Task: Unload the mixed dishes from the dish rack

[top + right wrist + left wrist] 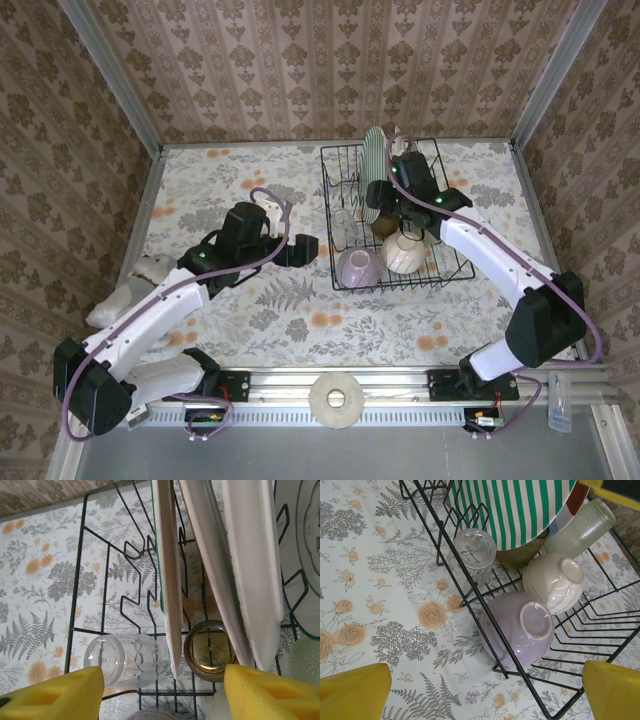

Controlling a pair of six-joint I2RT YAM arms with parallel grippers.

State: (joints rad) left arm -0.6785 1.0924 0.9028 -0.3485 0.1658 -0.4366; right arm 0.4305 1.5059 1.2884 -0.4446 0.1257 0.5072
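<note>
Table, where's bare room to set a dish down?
Free on the table: the far-left stretch beside the dish rack, and the near strip before it. Crowded: inside the rack, and near-left around the left arm and plush dog.

1. The dish rack (400, 286) is black wire.
2. The striped plate (520, 510) is green and white (the plate behind it (574, 500) has a red-brown edge).
3. The lilac bowl (520, 627) sits by the cream bowl (552, 582).
4. The tumbler (580, 530) is pale green and pebbled, the small glass (472, 550) clear, the cup (210, 650) amber.
5. The table cover (380, 580) is white with grey ferns and orange roses.
</note>
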